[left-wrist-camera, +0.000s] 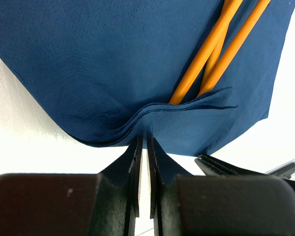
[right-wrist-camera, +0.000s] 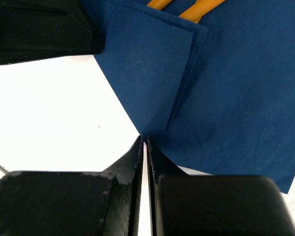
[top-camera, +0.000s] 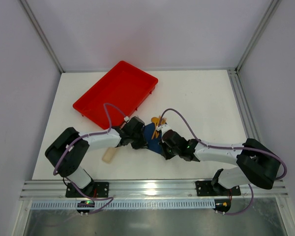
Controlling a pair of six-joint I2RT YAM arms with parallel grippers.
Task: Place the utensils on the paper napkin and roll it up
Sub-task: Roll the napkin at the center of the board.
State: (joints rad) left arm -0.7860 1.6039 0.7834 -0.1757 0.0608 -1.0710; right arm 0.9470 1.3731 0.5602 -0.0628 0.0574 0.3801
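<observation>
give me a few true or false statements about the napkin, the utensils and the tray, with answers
1. The utensils lie in the red tray. False: they lie on the paper napkin, outside the tray.
2. An edge of the paper napkin is folded over the utensils' handles. True.
3. The right fingers stand wide open. False: they are closed, their tips at a corner of the napkin.
4. A pale beige strip lies on the table beside the left arm. True.
</observation>
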